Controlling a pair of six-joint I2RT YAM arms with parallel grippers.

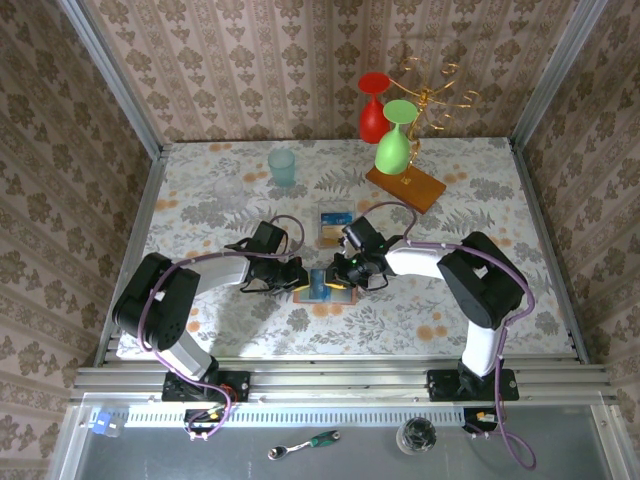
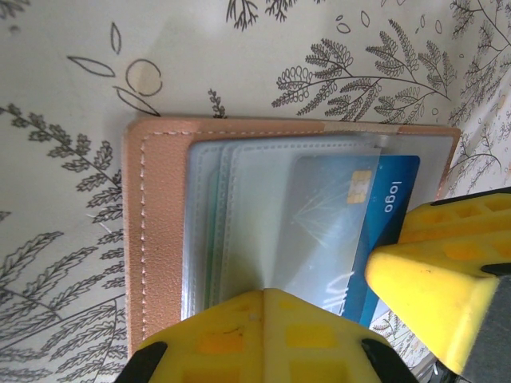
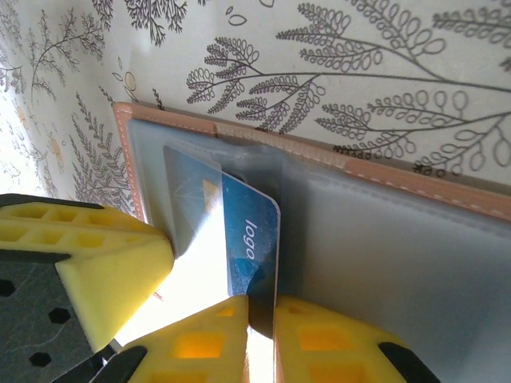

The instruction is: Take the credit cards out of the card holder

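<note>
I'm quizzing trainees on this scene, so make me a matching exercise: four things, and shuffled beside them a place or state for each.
Things:
1. card holder
2. blue card
3. cup
4. green glass

Places or states:
A. far side, left of centre
B. lying open
C. far side, next to the red glass
D. part way out of a clear sleeve

Pairs: 1-B, 2-D, 3-A, 4-C

Black with white link sections, the left arm [image 1: 160,300] and right arm [image 1: 478,282] trail purple cables [image 1: 291,226]; left tool [image 1: 297,276] and right tool [image 1: 343,271] have yellow, square-recessed fingers [image 2: 263,343]
</note>
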